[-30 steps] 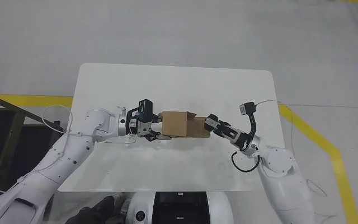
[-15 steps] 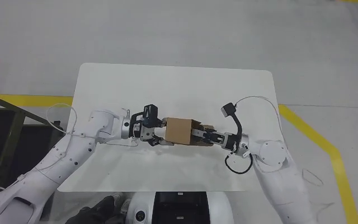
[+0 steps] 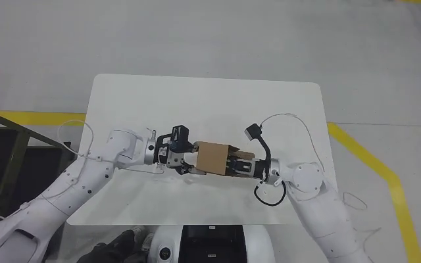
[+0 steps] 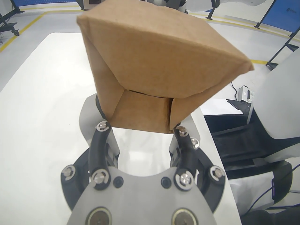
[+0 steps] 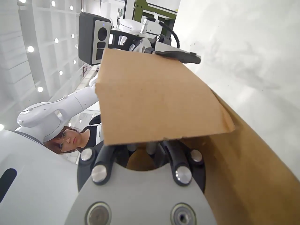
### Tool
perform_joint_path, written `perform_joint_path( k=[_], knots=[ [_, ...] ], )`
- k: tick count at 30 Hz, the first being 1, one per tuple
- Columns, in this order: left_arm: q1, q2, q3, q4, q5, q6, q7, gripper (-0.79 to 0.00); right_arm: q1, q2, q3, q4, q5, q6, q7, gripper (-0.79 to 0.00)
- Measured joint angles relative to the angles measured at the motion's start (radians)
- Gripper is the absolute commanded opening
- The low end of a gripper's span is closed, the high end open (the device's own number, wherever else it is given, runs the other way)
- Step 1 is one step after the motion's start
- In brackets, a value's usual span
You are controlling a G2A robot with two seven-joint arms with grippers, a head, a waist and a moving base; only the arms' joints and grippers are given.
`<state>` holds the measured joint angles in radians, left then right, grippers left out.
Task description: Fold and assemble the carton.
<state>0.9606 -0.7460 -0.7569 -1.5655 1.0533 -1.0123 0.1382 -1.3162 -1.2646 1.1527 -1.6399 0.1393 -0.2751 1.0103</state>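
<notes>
Since the carton already stands up as a squared box, the job looks well past halfway — the walls are raised and, at its left end, two end flaps are folded in flat and meet along a narrow seam. What seems left is the right end, where one flap is bent over the opening while a long side panel stands out, not yet tucked. The box sits over the middle of the white table, a little toward its near edge, bridged between the two arms and apparently lifted clear of the top. The left gripper clasps the closed left end, one finger on each side of it. The right gripper sits inside the open right end under the bent flap; whether it grips or is slack I cannot tell — the card hides its tip. The material is plain brown cardboard: matte, faintly fibrous, with crisp creases and slightly ragged cut edges. The tabletop is smooth and hard-looking, with rounded corners and faint grey scuffs.
</notes>
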Motion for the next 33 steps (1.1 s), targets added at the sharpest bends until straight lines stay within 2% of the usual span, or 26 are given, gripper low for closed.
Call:
perform_joint_path(
  k=[23,33],
  knots=[
    [-0.041,0.016,0.067,-0.006,-0.026,0.000,-0.001,-0.345,0.072,-0.008,-0.109,0.100,0.107,-0.045,-0.021,-0.785],
    [-0.046,0.021,0.074,0.003,-0.030,0.000,0.010,-0.354,0.054,0.004,-0.079,0.083,0.122,-0.059,-0.041,-0.785]
  ],
)
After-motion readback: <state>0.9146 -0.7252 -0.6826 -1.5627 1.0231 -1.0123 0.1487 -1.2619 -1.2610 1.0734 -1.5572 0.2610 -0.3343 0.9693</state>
